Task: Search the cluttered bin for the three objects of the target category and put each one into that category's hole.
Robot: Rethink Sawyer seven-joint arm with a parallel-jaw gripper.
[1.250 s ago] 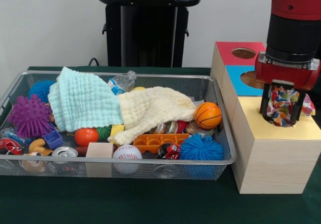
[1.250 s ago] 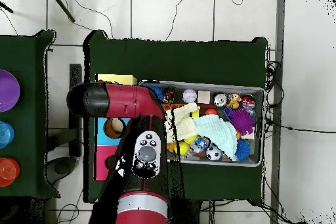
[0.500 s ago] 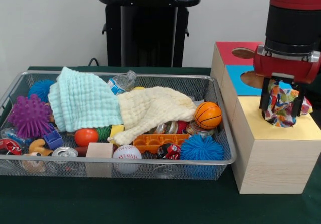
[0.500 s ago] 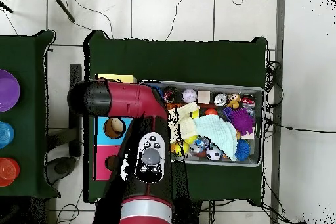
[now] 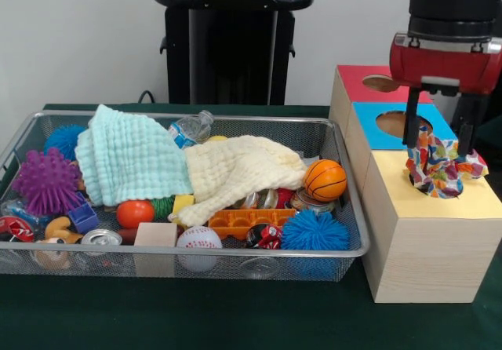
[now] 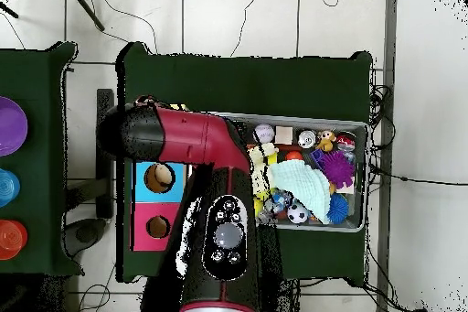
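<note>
A multicoloured patterned cloth sits bunched in the hole of the yellow-topped box, partly sunk in. My gripper hangs just above it, open, with one finger on each side of the cloth's top and no grip on it. In the mesh bin a mint cloth and a cream cloth lie draped over the toys. In the overhead view my arm hides the gripper and the yellow box; the mint cloth and cream cloth show in the bin.
Behind the yellow top lie a blue top and a red top, each with a hole. The bin also holds a small basketball, spiky balls, a baseball, a wooden block, cans and a bottle.
My gripper has risen from the yellow box's hole and the patterned cloth stayed in the hole. Overhead, the arm looks larger as it rose.
</note>
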